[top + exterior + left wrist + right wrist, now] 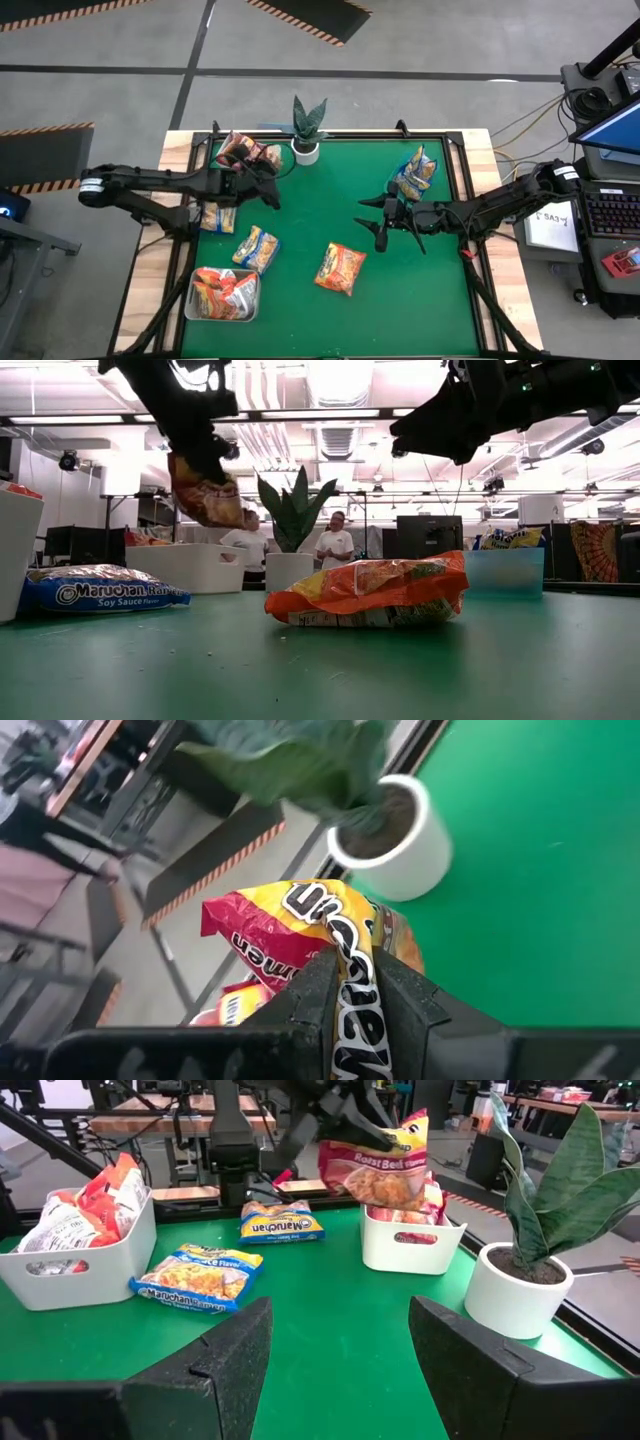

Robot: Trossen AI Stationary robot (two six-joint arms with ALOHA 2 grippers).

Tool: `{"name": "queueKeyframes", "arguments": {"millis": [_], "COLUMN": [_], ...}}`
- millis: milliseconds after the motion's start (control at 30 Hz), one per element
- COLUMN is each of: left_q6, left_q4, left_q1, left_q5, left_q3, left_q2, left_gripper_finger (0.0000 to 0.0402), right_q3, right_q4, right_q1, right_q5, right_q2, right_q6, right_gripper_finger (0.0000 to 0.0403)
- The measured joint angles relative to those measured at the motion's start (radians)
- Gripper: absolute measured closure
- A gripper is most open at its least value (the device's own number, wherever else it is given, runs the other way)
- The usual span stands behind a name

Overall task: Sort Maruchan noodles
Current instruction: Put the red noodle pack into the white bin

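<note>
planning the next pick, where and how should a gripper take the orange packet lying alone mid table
The orange packet lies flat on the green mat, nothing touching it, so come straight down from above. Grip across its narrow width near the middle, where the low view shows it puffed up off the mat. The open right gripper is nearer; the left gripper already holds a red packet.

"Maruchan" on blue packet (100, 592); "Roast Beef" on red packet (375, 1172)

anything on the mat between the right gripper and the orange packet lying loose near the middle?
Nothing. In the high view, only bare green mat separates the open right gripper from the orange packet; the other loose packets lie further left.
</note>
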Motion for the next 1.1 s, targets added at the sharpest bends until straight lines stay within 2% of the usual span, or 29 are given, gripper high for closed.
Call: {"name": "queueKeyframes", "arguments": {"millis": [300, 467, 567, 733, 900, 1100], "left_q6": [0.072, 0.117, 0.152, 0.200, 0.224, 0.225], "left_q4": [-0.004, 0.012, 0.097, 0.306, 0.405, 0.483], "left_q1": [0.125, 0.170, 0.191, 0.253, 0.350, 0.436], "left_q5": [0.013, 0.079, 0.095, 0.212, 0.211, 0.213], "left_q3": [-0.002, -0.012, -0.058, -0.199, -0.294, -0.323], "left_q2": [-0.008, -0.042, -0.083, -0.169, -0.195, -0.146], "left_gripper_finger": [0.0365, 0.0365, 0.0365, 0.0365, 0.0365, 0.0365], "right_q3": [0.000, -0.001, -0.001, -0.001, -0.001, -0.001], "right_q4": [0.000, 0.000, 0.000, 0.000, 0.000, 0.000], "right_q1": [0.000, 0.000, 0.000, 0.000, 0.000, 0.000], "right_q5": [0.000, 0.000, 0.000, 0.000, 0.000, 0.000], "right_q2": [0.000, 0.000, 0.000, 0.001, 0.001, 0.001], "right_q6": [0.000, 0.000, -0.001, 0.000, 0.000, 0.000], "right_gripper_finger": [0.0179, 0.0179, 0.0179, 0.0179, 0.0179, 0.0179]}}
